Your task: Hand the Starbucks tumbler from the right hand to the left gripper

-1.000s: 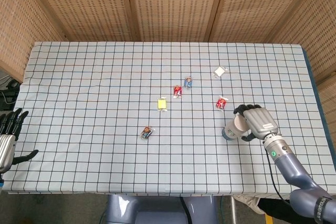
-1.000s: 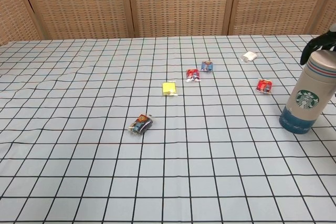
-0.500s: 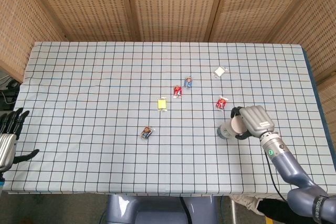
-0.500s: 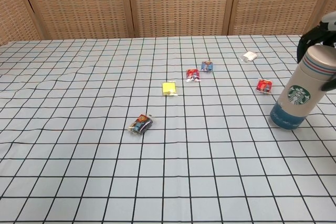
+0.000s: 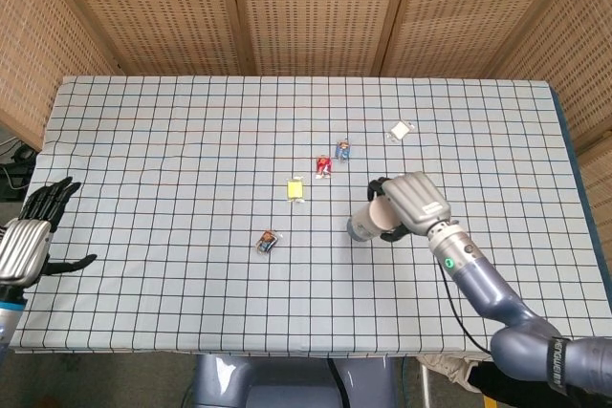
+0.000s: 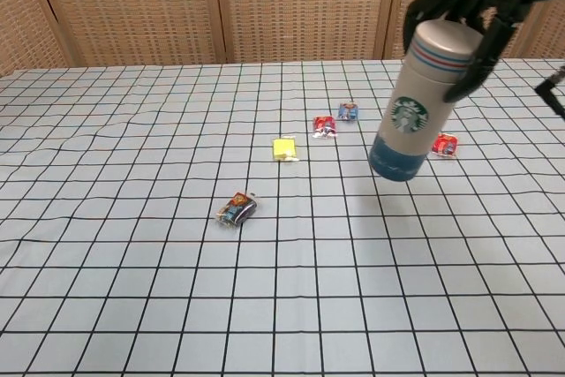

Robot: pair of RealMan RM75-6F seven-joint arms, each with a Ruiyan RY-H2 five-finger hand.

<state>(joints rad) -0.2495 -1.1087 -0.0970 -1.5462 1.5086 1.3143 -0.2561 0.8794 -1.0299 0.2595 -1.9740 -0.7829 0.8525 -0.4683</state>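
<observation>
My right hand (image 5: 413, 204) grips the Starbucks tumbler (image 6: 417, 101) around its upper part and holds it tilted above the table, right of centre. The tumbler (image 5: 369, 221) is white with a blue base, striped top and green logo. In the chest view the right hand (image 6: 468, 6) wraps its fingers over the cap. My left hand (image 5: 31, 242) hovers at the table's near-left edge, fingers spread, holding nothing; the chest view does not show it.
Several small snack packets lie on the checked tablecloth (image 5: 172, 160): a yellow one (image 5: 295, 189), a dark one (image 5: 267, 241), two red-blue ones (image 5: 332, 159), a red one (image 6: 445, 144) and a white one (image 5: 400, 129). Wicker screens stand behind the table.
The right hand has lifted the tumbler off the table and carried it left toward the centre. The left hand has moved inward at the table's left edge.
</observation>
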